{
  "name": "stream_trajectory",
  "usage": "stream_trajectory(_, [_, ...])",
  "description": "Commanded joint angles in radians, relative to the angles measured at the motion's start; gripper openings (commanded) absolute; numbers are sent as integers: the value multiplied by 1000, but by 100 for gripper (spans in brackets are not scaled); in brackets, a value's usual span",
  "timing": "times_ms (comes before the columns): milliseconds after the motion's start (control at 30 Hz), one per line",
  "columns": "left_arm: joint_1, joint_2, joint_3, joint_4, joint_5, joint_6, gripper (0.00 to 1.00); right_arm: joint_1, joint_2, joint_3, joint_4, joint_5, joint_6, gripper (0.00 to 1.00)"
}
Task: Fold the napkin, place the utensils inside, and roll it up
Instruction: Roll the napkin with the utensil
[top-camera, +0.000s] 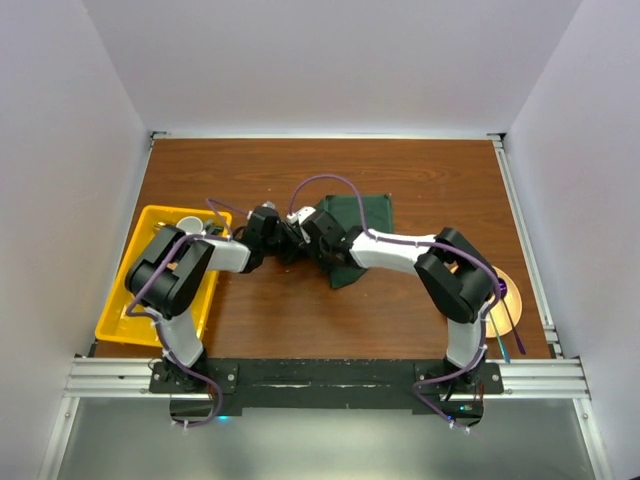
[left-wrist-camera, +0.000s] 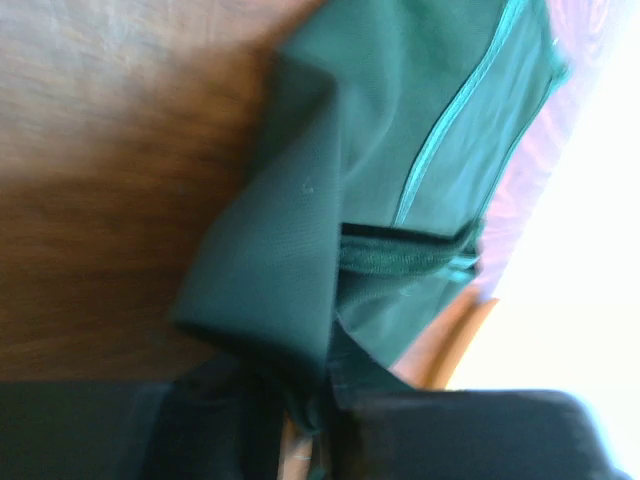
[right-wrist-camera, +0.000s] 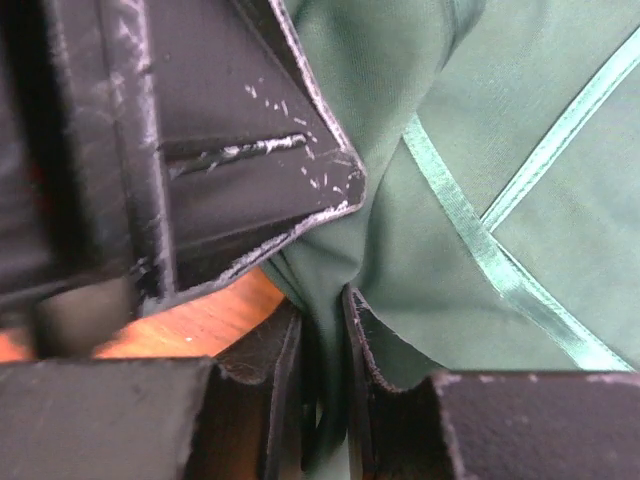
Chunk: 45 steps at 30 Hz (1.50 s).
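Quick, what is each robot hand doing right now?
Left hand: closed, pinching the dark green cloth napkin.
Right hand: closed on the same napkin.

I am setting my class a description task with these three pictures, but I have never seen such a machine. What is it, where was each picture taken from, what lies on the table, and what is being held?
These are two robot arms bolted at the near edge of a wooden table. Each arm ends in a two-finger gripper. The wide picture looks down from above and behind the arms. The two close-ups come from a camera on each wrist. On the table lie a green napkin, a yellow tray on the left and an orange dish on the right. The left gripper and the right gripper meet at the napkin's edge, and each seems to pinch a fold of the cloth.
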Motion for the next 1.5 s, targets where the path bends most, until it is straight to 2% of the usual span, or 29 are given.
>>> stream_trajectory(0, [6, -64, 12, 26, 2, 222, 32, -84, 64, 36, -97, -348, -1, 0])
stream_trajectory(33, [7, -100, 3, 32, -4, 242, 40, -99, 69, 40, -104, -391, 5, 0])
stream_trajectory(200, [21, -203, 24, -14, -38, 391, 55, -216, 119, 81, -119, -624, 28, 0])
stream_trajectory(233, [21, -238, 30, -23, -36, 412, 64, -249, 131, 91, -126, -708, 28, 0])
stream_trajectory(300, [21, -275, 33, -51, -67, 433, 71, -285, 179, 117, -124, -791, 45, 0])
stream_trajectory(333, [20, -317, 27, -60, -82, 451, 74, -312, 197, 128, -132, -863, 50, 0])
stream_trajectory(400, [20, -352, 23, -103, -130, 471, 74, -342, 248, 147, -126, -928, 83, 0])
stream_trajectory(500, [20, -407, -8, -58, -159, 503, 66, -408, 323, 163, -109, -1095, 140, 0])
stream_trajectory(567, [21, -403, -49, 28, -118, 511, 51, -451, 349, 158, -54, -1167, 179, 0])
stream_trajectory(600, [21, -386, -56, 56, -95, 512, 47, -461, 361, 167, -44, -1180, 208, 0])
stream_trajectory(633, [20, -339, -56, 87, -31, 509, 39, -475, 393, 183, -72, -1184, 206, 0])
stream_trajectory(733, [18, -226, -57, 257, 75, 471, 28, -498, 429, 217, -93, -1207, 209, 0])
stream_trajectory(767, [18, -201, -57, 332, 85, 462, 24, -501, 434, 223, -103, -1198, 208, 0])
stream_trajectory(867, [18, -104, -36, 421, 103, 428, 12, -517, 464, 260, -164, -1189, 180, 0])
stream_trajectory(1000, [13, 29, 0, 536, 131, 378, 5, -524, 474, 290, -207, -1175, 153, 0])
stream_trajectory(1133, [13, 109, 9, 633, 128, 341, 5, -526, 475, 298, -218, -1177, 146, 0])
stream_trajectory(1300, [15, 204, 49, 589, 68, 336, 3, -527, 454, 299, -233, -1146, 142, 0])
stream_trajectory(1367, [15, 223, 78, 509, 24, 341, 2, -526, 443, 307, -248, -1129, 128, 1])
stream_trajectory(1467, [20, 255, 105, 419, 5, 335, 0, -527, 409, 324, -290, -1086, 104, 9])
